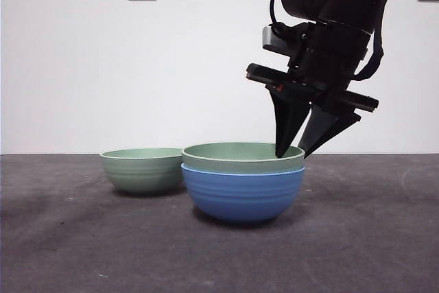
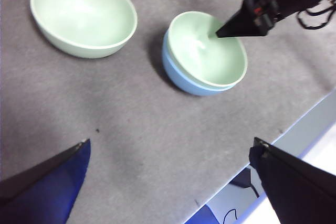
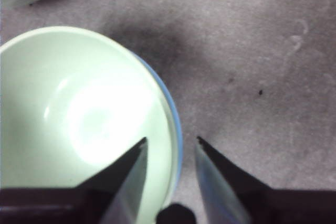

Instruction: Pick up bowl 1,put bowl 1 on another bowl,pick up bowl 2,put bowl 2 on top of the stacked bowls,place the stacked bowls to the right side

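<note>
Bowl 1 point(image 1: 242, 157) being set nested in blue bowl point(image 1: 243, 193); right gripper point(image 1: 304, 147) jaws parted astride rim, release underway. Second green bowl point(image 1: 140, 169) being awaited next.

Bowl 1 point(image 1: 243, 156) nested in another bowl point(image 1: 243, 195).

— What do you have on the bowls?

— I see the blue bowl point(image 1: 243, 195) upright on the dark counter, matte, faintly ridged round its outside. A pale green bowl point(image 1: 243, 157) sits nested in it, level, only its rim band showing above the blue one's edge.

— And the other green one?

— The second green bowl point(image 1: 143, 169) stands upright by itself just beside the stack, apart from it in my left wrist view point(image 2: 84, 14). It's the same ridged shape and like size, with nothing in it.
</note>
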